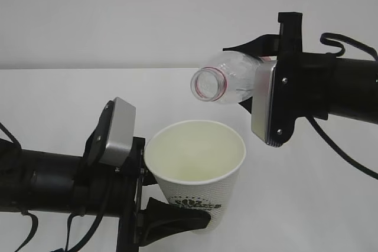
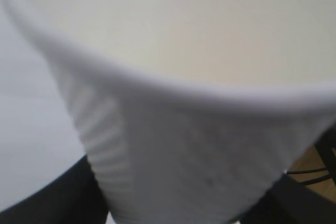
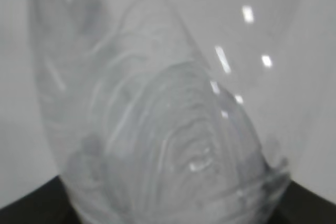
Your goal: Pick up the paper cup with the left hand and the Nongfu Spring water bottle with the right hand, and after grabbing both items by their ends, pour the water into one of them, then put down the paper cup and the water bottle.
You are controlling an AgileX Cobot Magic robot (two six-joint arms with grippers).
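You have the paper cup [image 1: 198, 169] held up off the white table [image 1: 53, 104] by your left hand [image 1: 168, 219], whose black fingers are clamped on the cup's lower end, just below the dark green logo; the cup stands close to upright, its mouth tipped slightly toward the camera, so you see the cream inside. In the left wrist view the cup [image 2: 178, 145] fills almost the whole picture, blurred, with a dark finger [image 2: 58, 198] at its lower left and another at the lower right. You cannot make out the level of any water in the cup from these views. Your right hand [image 1: 260, 81] grips the Nongfu Spring water bottle [image 1: 227, 81] by its base end, and the bottle lies nearly level, its neck dipped a little, with the open mouth and red neck ring pointing left and toward the camera. The mouth sits above the cup's rim and slightly to the right of its centre, apart from it. The bottle's clear body looks empty in the exterior view. In the right wrist view the bottle [image 3: 173, 129] is a blurred clear shape, with dark gripper parts [image 3: 31, 203] at the bottom corners.
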